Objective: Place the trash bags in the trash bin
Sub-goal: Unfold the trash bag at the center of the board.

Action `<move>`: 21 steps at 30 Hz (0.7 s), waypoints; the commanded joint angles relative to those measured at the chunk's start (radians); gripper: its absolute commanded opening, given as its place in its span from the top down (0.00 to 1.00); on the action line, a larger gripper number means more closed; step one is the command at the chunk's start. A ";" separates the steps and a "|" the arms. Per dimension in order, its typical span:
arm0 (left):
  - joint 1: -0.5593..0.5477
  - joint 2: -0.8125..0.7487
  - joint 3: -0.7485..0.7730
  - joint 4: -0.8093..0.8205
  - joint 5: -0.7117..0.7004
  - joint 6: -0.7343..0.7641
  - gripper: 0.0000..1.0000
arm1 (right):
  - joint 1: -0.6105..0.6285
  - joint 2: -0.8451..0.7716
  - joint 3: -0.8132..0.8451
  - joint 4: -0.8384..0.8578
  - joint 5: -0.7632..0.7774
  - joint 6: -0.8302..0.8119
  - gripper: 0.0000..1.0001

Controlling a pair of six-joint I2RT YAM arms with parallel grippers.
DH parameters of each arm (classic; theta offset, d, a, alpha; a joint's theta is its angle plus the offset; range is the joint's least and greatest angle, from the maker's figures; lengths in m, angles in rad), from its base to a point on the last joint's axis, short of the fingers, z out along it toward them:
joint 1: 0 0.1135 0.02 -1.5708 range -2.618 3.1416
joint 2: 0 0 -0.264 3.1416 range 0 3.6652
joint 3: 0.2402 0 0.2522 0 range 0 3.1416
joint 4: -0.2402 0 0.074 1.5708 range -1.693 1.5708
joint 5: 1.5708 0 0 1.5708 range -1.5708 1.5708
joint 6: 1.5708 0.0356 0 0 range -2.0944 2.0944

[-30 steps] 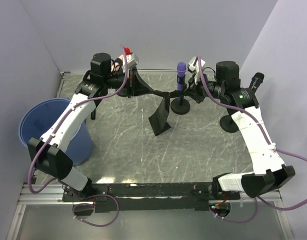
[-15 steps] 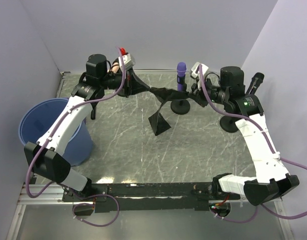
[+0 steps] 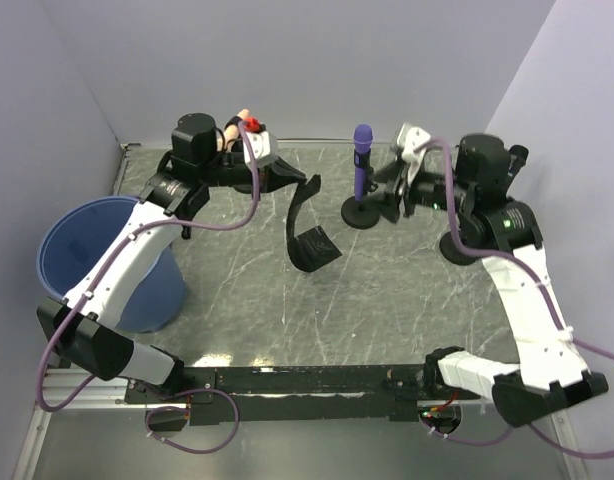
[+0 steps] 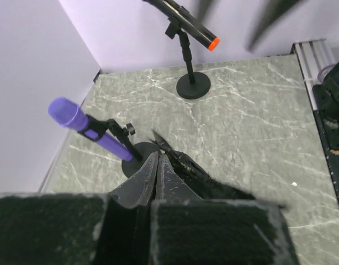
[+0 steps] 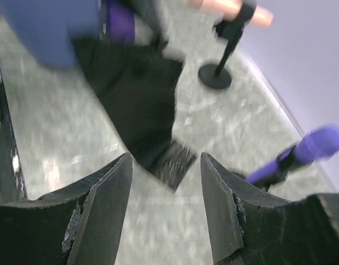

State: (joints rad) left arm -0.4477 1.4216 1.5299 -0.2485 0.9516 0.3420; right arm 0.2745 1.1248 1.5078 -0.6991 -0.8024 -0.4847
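- Just left of the purple microphone, the left gripper is clamped fully shut on a fold at the top of the black trash bag.
- The bag hangs in a curl from that pinch; its lower end appears to rest on the table, near mid-table.
- The right gripper stands partly open with nothing between its jaws, just right of the purple microphone.
- The trash bin stands at the left edge, well apart from the bag; no bag is visible in it.
- Risk: the grip is a single narrow pinch, so a quick swing could pull the film free.
- Risk: the trailing end may drag, or catch on the bin's rim and drape outside it.
- Risk: the microphone stand is near the bag and could be snagged and tipped.
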 commanded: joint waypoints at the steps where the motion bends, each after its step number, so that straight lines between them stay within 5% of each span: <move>1: -0.049 -0.049 0.039 -0.052 -0.022 0.135 0.99 | 0.052 0.114 0.124 0.200 -0.035 0.136 0.39; 11: -0.092 -0.119 0.016 -0.086 -0.062 0.150 0.99 | 0.173 0.236 0.173 0.049 -0.078 -0.152 0.27; 21: -0.098 -0.136 0.007 -0.106 -0.060 0.144 0.99 | 0.201 0.257 0.163 0.102 -0.156 -0.112 0.29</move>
State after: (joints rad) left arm -0.5396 1.3041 1.5356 -0.3489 0.8886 0.4698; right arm 0.4541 1.3773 1.6493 -0.6411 -0.8852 -0.5888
